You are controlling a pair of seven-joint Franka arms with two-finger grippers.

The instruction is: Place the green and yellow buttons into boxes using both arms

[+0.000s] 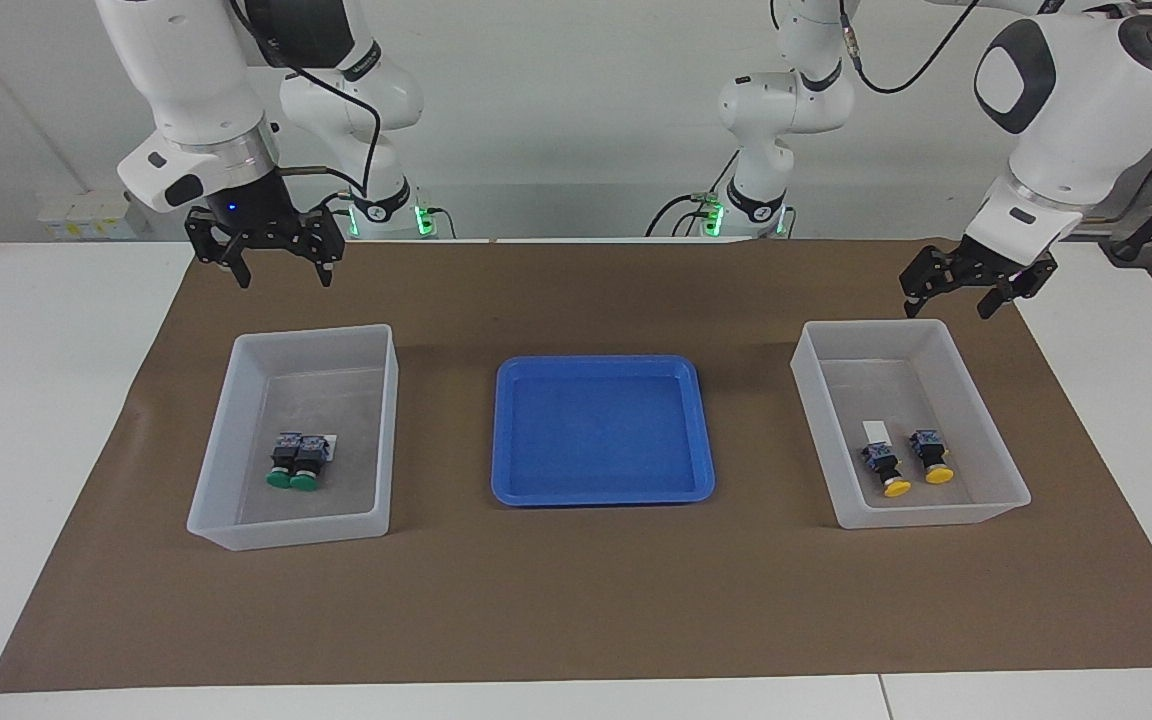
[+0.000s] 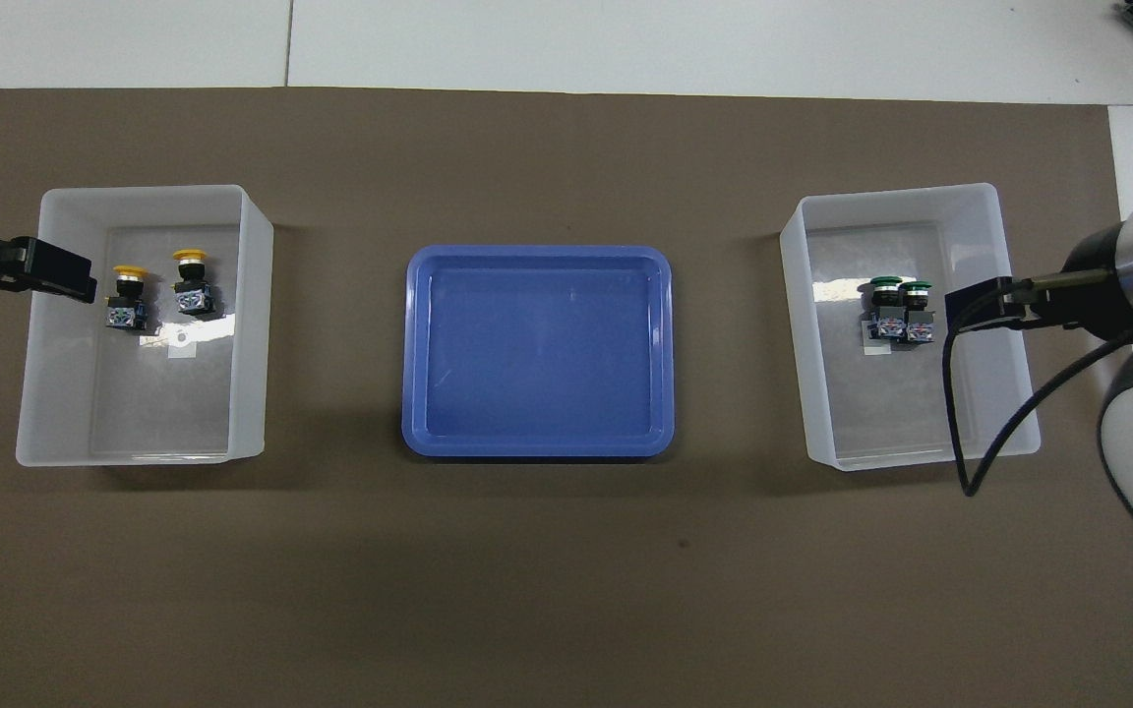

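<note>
Two green buttons (image 1: 294, 465) lie side by side in the translucent box (image 1: 286, 527) at the right arm's end; they also show in the overhead view (image 2: 901, 307), in their box (image 2: 921, 454). Two yellow buttons (image 1: 906, 468) lie in the other box (image 1: 926, 512) at the left arm's end, also seen from overhead (image 2: 158, 288) in that box (image 2: 250, 334). My right gripper (image 1: 281, 268) is open and empty, raised over the edge of the green buttons' box (image 2: 982, 305). My left gripper (image 1: 948, 302) is open and empty, raised over the edge of the yellow buttons' box (image 2: 60, 273).
A shallow blue tray (image 1: 601, 495) lies between the two boxes with nothing in it; it shows in the overhead view too (image 2: 537, 254). A brown mat (image 1: 576, 600) covers the white table under everything.
</note>
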